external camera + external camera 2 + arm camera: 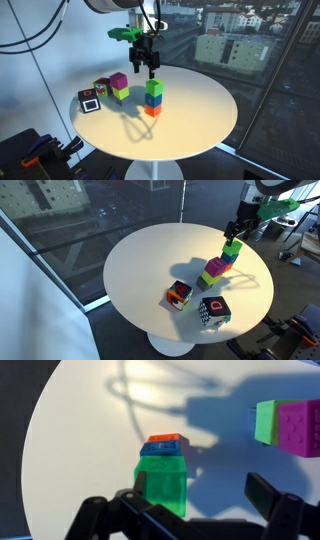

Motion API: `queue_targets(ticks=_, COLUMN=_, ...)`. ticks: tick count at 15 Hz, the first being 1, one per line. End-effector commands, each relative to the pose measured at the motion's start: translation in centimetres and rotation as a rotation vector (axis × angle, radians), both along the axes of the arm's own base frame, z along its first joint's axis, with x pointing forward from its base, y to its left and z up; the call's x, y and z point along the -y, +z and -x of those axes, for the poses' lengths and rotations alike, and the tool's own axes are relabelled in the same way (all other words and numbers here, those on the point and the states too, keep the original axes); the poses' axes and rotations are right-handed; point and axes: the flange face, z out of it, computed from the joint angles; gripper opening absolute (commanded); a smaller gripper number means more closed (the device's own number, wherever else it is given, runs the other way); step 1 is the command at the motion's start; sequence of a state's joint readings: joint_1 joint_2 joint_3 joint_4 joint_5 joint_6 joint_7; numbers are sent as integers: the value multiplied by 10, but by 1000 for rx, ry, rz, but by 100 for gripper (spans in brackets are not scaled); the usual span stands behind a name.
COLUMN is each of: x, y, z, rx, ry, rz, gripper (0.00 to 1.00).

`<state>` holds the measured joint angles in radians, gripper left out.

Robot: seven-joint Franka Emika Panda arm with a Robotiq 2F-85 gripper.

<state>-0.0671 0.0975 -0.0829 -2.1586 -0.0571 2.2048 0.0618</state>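
A stack of three blocks, orange at the bottom, blue in the middle and green on top [152, 97], stands near the middle of the round white table [200, 120]. It also shows in the other exterior view [231, 252] and in the wrist view [162, 482]. My gripper [148, 66] hangs just above the stack, open and empty. In the wrist view [200, 510] the green top block lies close to the left finger, and the right finger stands well apart from it. The gripper also shows in an exterior view [238, 230].
A purple block on a green block [119, 87] stands beside the stack, also in the wrist view [285, 425]. A multicoloured cube [180, 295] and a black-and-white cube [214, 310] sit near the table's edge. Windows stand behind the table.
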Motion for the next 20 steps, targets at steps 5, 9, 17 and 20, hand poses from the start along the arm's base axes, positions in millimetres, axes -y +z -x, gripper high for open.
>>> queue_targets(ticks=5, x=22, y=-6, z=-23, rx=-33, ry=-56, rz=22, gripper=100)
queue_targets(ticks=9, x=29, y=-12, z=-28, rx=-43, ry=-68, rz=24, gripper=100)
queue_targets(ticks=17, x=37, y=-24, z=-28, rx=-62, ry=-80, rz=28, gripper=100)
queue_targets(ticks=20, x=37, y=-28, z=-28, rx=-67, ry=-80, rz=30, gripper=100)
